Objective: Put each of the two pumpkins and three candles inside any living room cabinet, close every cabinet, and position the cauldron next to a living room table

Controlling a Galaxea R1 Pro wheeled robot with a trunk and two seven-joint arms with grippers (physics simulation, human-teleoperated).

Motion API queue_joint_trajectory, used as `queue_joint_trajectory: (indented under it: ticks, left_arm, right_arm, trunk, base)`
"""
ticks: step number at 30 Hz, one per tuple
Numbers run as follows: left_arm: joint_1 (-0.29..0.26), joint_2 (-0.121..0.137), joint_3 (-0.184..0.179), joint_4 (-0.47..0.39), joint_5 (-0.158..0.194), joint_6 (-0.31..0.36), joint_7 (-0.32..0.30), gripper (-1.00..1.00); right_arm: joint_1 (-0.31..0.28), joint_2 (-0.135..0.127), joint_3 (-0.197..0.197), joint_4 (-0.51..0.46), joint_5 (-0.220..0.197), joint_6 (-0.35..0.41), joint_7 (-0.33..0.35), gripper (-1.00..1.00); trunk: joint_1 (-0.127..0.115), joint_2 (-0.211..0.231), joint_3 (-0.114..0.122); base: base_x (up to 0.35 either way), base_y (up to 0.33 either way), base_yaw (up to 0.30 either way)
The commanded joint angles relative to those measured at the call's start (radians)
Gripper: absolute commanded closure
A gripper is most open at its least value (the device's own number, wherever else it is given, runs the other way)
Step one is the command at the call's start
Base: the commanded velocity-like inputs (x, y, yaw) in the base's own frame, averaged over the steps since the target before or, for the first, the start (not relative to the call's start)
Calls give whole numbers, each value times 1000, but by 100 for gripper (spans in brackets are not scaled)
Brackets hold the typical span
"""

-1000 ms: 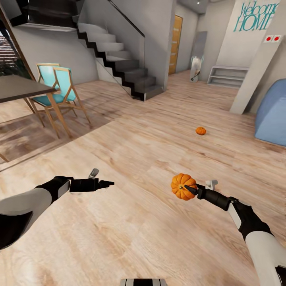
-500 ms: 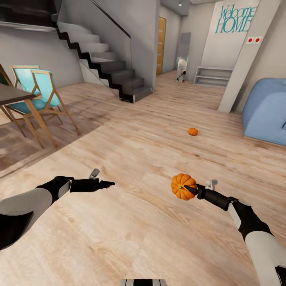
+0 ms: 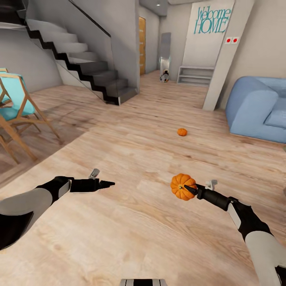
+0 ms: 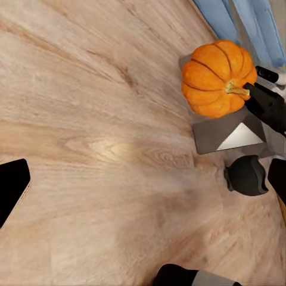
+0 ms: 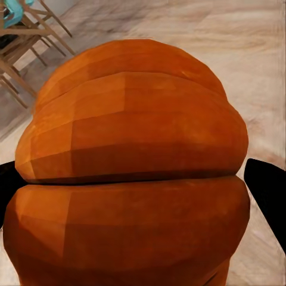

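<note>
A wide floor [image 3: 131, 222] of pale wood planks, grained and faintly glossy, takes up most of the head view. At its far edge rises a staircase [image 3: 79, 67] of grey treads edged in black, and to the right sits a soft, rounded blue sofa [image 3: 258, 107]. At the left edge stands a chair [image 3: 16, 107] with a slim timber frame and a turquoise seat, and the far wall carries teal lettering reading "Welcome HOME" [image 3: 211, 20]. No cabinet, candle or cauldron can be made out here, so the robot is probably in transit with its load.

The right gripper [image 3: 185, 188] is clamped on a pumpkin [image 3: 182, 186], holding it in the air in front of the body, well above the planks (a sensible carrying pose for driving). In the right wrist view the pumpkin [image 5: 131, 167] bulges between the two dark fingers, its ribs faceted and matt orange. The left wrist view shows its short tan stem pointing toward the gripper that holds it.

The left gripper [image 3: 106, 184] carries nothing and points inward across the front of the body. Its fingers are spread wide open in the left wrist view.

The second pumpkin [image 3: 182, 132] lies alone on the floor farther ahead, between the robot and the sofa, apart from everything else.
</note>
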Motion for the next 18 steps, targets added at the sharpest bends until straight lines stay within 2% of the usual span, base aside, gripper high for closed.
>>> queue_joint_trajectory:
  ticks: [1,18]
  left_arm:
    - [0,0,0,0,0,0,0,-100]
    - [0,-2,-3,-3,-5,-2,0,-100]
  right_arm:
    - [0,0,0,0,-1,0,-1,100]
    - [0,1,0,1,-4,0,-3,100]
  trunk:
    - [0,0,0]
    - [0,0,4]
  base:
    - [266,186,-276]
    - [289,161,-276]
